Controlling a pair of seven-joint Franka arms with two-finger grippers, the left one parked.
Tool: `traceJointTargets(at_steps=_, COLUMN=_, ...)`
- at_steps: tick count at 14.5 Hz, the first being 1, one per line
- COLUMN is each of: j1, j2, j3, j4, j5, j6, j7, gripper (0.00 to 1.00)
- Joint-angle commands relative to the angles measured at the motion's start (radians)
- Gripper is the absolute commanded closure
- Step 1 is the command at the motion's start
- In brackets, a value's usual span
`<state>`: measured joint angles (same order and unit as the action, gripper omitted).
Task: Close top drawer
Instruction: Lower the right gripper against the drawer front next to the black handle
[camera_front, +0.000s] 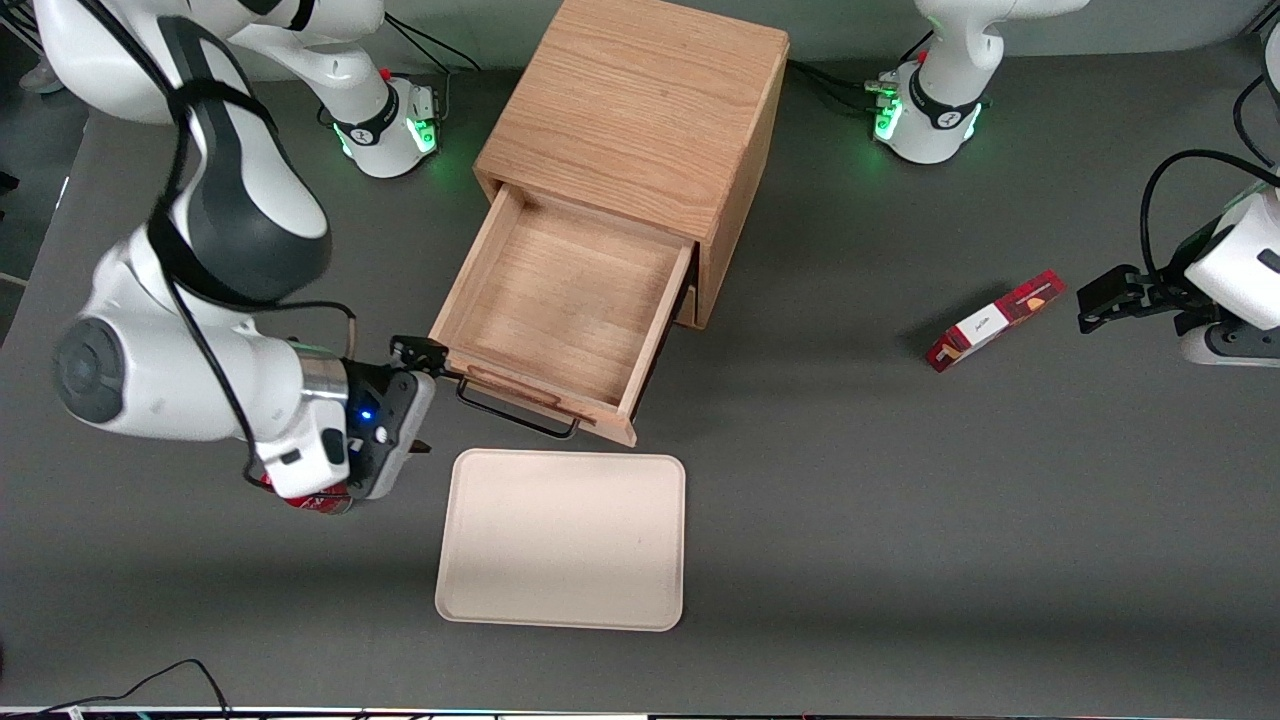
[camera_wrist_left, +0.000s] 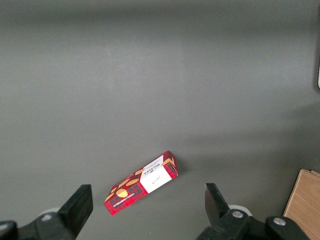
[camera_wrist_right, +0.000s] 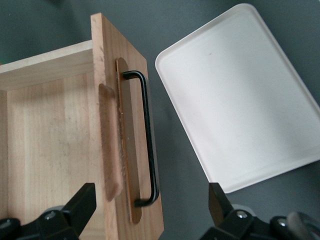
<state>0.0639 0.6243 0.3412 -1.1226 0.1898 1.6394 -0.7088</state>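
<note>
Top drawer (camera_front: 560, 300) of the oak cabinet (camera_front: 640, 110) stands pulled far out toward the front camera, its light wood box empty and its front panel at the centre of the front view. A black bar handle (camera_front: 515, 410) runs along that panel over a raised wooden strip (camera_wrist_right: 126, 145).

The gripper (camera_front: 422, 398) of the working right arm hovers at the handle's end nearest the working arm's side of the table, left of centre in the front view. Its fingers (camera_wrist_right: 82, 202) are spread wide in the wrist camera, one over the drawer's inside and one outside the front panel, with the handle between them and nothing grasped.

A cream tray (camera_front: 560, 540) lies flat on the grey table (camera_front: 900, 560), just nearer the front camera than the drawer front, in the lower middle of the front view. A red snack box (camera_front: 995, 320) rests toward the parked arm's end of the table, at the right of the front view. A small red object (camera_front: 312, 500) shows partly under the working arm's wrist; what it is cannot be told.
</note>
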Motion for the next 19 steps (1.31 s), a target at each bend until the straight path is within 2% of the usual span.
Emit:
traceJointTargets(at_steps=1, j1=0.014, j2=0.075, j3=0.004, j4=0.044, j5=0.023, j6=-0.006, j7=-0.076, gripper=0.00)
traceJointTargets(at_steps=10, j1=0.045, j2=0.173, j3=0.004, j4=0.056, j5=0.022, j6=0.005, j7=-0.034, gripper=0.00)
traceJointTargets(at_steps=16, j1=0.039, j2=0.160, j3=-0.005, j4=0.151, j5=0.014, j6=-0.095, j7=-0.032, gripper=0.00)
traceJointTargets(at_steps=19, j1=0.042, j2=0.158, j3=-0.004, j4=0.167, j5=0.013, j6=-0.098, j7=-0.032, gripper=0.00)
